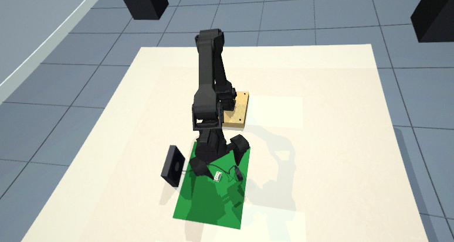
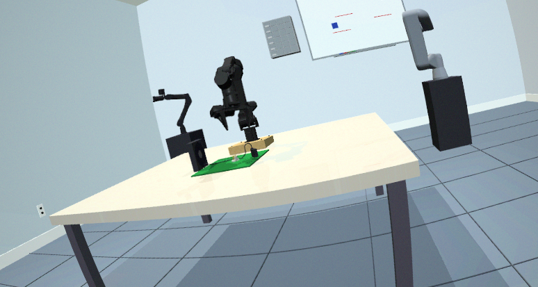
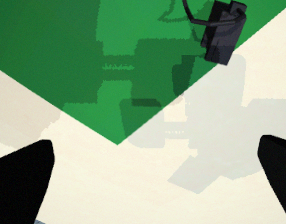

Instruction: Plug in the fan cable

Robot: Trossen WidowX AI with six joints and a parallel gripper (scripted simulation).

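Note:
The green board [image 1: 209, 211] [image 2: 225, 167] [image 3: 24, 30] lies on the table with the small white fan header [image 1: 217, 180] [image 2: 235, 158] standing on it. The header is not in the wrist view. The black plug [image 1: 239, 173] [image 2: 254, 153] [image 3: 225, 35] is beside the header, near the board's edge, apart from it. Its thin black cable [image 3: 209, 22] loops back toward the black fan [image 1: 173, 166] [image 2: 197, 155], which stands upright by the opposite edge. My gripper [image 1: 225, 171] [image 3: 159, 148] is wide open and empty, well above the board. The plug is outside the fingers, toward the top right of the wrist view.
The arm's wooden base [image 1: 241, 110] [image 2: 237, 148] stands behind the board. The fan's tall body is close beside the board. The arm's shadow falls across the board and the table [image 1: 333, 145] [image 2: 331, 153].

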